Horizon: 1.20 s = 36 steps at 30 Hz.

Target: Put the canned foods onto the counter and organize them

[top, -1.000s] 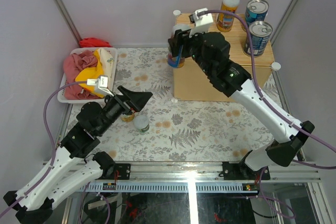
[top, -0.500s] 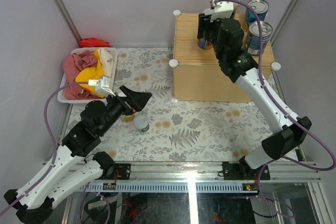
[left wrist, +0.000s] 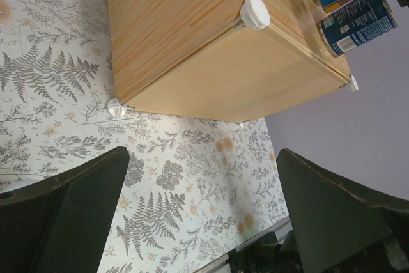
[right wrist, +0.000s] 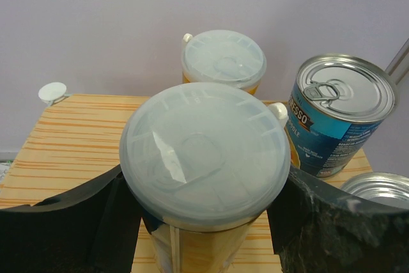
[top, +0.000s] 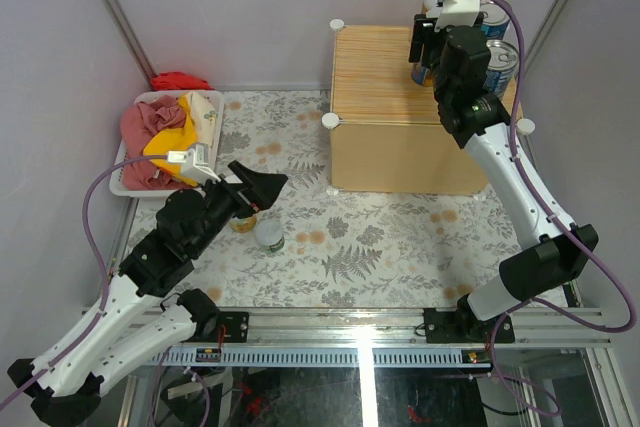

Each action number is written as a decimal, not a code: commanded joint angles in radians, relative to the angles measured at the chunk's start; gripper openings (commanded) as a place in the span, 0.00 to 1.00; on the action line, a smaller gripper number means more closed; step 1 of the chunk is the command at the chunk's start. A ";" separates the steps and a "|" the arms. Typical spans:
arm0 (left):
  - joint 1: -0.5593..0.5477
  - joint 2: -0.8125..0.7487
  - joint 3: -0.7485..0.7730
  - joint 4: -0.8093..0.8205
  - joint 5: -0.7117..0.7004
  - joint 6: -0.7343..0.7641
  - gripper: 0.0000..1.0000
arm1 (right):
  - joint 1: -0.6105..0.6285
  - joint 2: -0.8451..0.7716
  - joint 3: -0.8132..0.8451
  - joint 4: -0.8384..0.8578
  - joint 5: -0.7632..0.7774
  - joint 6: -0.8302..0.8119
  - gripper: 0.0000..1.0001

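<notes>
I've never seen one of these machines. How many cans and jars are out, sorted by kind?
blue-labelled tins: 2
orange-yellow jars with pale lids: 2, one held in the right gripper
short pale-lidded can: 1
Total: 6
An orange thing under the left arm is a small jar, included in the total.

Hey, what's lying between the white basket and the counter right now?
Nothing. The top view shows only bare fern-print cloth between the basket and the counter.
</notes>
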<state>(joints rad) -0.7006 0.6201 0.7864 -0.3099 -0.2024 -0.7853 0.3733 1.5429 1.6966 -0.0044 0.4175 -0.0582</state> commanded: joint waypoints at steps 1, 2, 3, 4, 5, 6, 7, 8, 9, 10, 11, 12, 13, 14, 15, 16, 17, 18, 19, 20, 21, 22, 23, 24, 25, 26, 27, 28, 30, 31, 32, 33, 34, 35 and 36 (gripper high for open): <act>-0.006 -0.004 0.021 -0.012 -0.040 0.006 1.00 | -0.012 -0.038 0.020 0.144 0.023 -0.002 0.00; -0.005 -0.006 0.021 -0.016 -0.043 0.005 1.00 | -0.015 -0.039 0.016 0.139 0.023 0.004 0.00; -0.006 -0.009 0.021 -0.021 -0.047 0.002 1.00 | -0.019 -0.039 0.014 0.132 0.024 0.007 0.00; -0.006 -0.012 0.019 -0.027 -0.051 -0.001 1.00 | -0.020 -0.041 0.010 0.129 0.024 0.010 0.00; -0.006 -0.014 0.019 -0.033 -0.054 -0.004 1.00 | -0.022 -0.042 0.005 0.126 0.024 0.013 0.00; -0.004 -0.016 0.019 -0.041 -0.060 -0.007 1.00 | -0.022 -0.044 -0.001 0.126 0.026 0.014 0.00; -0.005 -0.017 0.020 -0.050 -0.066 -0.010 1.00 | -0.023 -0.045 -0.007 0.124 0.028 0.013 0.00; -0.006 -0.019 0.021 -0.061 -0.072 -0.013 1.00 | -0.024 -0.046 -0.013 0.125 0.030 0.014 0.00; -0.005 -0.020 0.022 -0.070 -0.076 -0.017 1.00 | -0.025 -0.047 -0.020 0.129 0.034 0.014 0.00; -0.005 -0.020 0.021 -0.078 -0.081 -0.020 1.00 | -0.026 -0.049 -0.027 0.130 0.035 0.012 0.00; -0.005 -0.022 0.021 -0.084 -0.083 -0.022 1.00 | -0.029 -0.050 -0.032 0.132 0.036 0.011 0.00; -0.005 -0.023 0.020 -0.091 -0.089 -0.024 1.00 | -0.031 -0.051 -0.037 0.135 0.038 0.010 0.00; -0.005 -0.024 0.021 -0.100 -0.094 -0.025 1.00 | -0.032 -0.052 -0.041 0.139 0.039 0.006 0.00; -0.005 -0.025 0.023 -0.107 -0.101 -0.027 1.00 | -0.034 -0.053 -0.044 0.141 0.041 0.001 0.00; -0.006 -0.027 0.022 -0.118 -0.108 -0.028 1.00 | -0.035 -0.055 -0.044 0.144 0.042 -0.002 0.00; -0.005 -0.029 0.022 -0.129 -0.119 -0.031 1.00 | -0.035 -0.058 -0.045 0.149 0.044 -0.006 0.00; -0.005 -0.031 0.021 -0.138 -0.125 -0.034 1.00 | -0.036 -0.061 -0.062 0.152 0.045 -0.009 0.00; -0.006 -0.034 0.021 -0.147 -0.133 -0.037 1.00 | -0.037 -0.063 -0.071 0.155 0.046 -0.013 0.00; -0.006 -0.038 0.019 -0.160 -0.138 -0.040 1.00 | -0.036 -0.065 -0.078 0.156 0.046 -0.015 0.00; -0.005 -0.040 0.018 -0.170 -0.148 -0.044 1.00 | -0.037 -0.067 -0.082 0.156 0.047 -0.017 0.00; -0.005 -0.043 0.017 -0.182 -0.158 -0.050 1.00 | -0.036 -0.068 -0.089 0.157 0.047 -0.017 0.00; -0.005 -0.047 0.017 -0.194 -0.170 -0.059 1.00 | -0.036 -0.071 -0.094 0.156 0.046 -0.018 0.00; -0.005 -0.046 0.016 -0.211 -0.183 -0.068 1.00 | -0.036 -0.072 -0.097 0.154 0.043 -0.018 0.00; -0.006 -0.045 0.019 -0.229 -0.199 -0.079 1.00 | -0.036 -0.073 -0.099 0.150 0.038 -0.015 0.03; -0.006 -0.043 0.023 -0.250 -0.216 -0.091 1.00 | -0.037 -0.073 -0.100 0.145 0.033 -0.014 0.08; -0.006 -0.039 0.027 -0.271 -0.233 -0.101 1.00 | -0.036 -0.073 -0.100 0.139 0.030 -0.010 0.14; -0.005 -0.031 0.031 -0.295 -0.250 -0.112 1.00 | -0.036 -0.074 -0.099 0.132 0.030 -0.007 0.21; -0.006 -0.024 0.037 -0.319 -0.266 -0.124 1.00 | -0.036 -0.076 -0.101 0.129 0.029 -0.005 0.28; -0.006 -0.001 0.047 -0.362 -0.291 -0.143 1.00 | -0.036 -0.080 -0.104 0.125 0.028 -0.001 0.46; -0.005 0.010 0.050 -0.380 -0.301 -0.151 1.00 | -0.036 -0.082 -0.104 0.121 0.029 -0.001 0.55; -0.005 0.022 0.054 -0.401 -0.314 -0.163 1.00 | -0.037 -0.085 -0.105 0.118 0.030 0.000 0.63; -0.005 0.035 0.059 -0.426 -0.327 -0.175 1.00 | -0.036 -0.086 -0.102 0.115 0.030 0.001 0.69; -0.006 0.047 0.063 -0.451 -0.341 -0.188 1.00 | -0.037 -0.089 -0.099 0.110 0.030 0.002 0.74; -0.006 0.061 0.066 -0.470 -0.353 -0.198 0.99 | -0.036 -0.090 -0.096 0.105 0.031 0.003 0.77; -0.005 0.076 0.069 -0.490 -0.364 -0.206 1.00 | -0.036 -0.091 -0.092 0.100 0.030 0.002 0.79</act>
<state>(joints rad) -0.7006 0.6575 0.8169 -0.6937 -0.4675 -0.9295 0.3439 1.5242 1.5742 0.0273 0.4282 -0.0532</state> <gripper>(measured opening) 0.994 0.755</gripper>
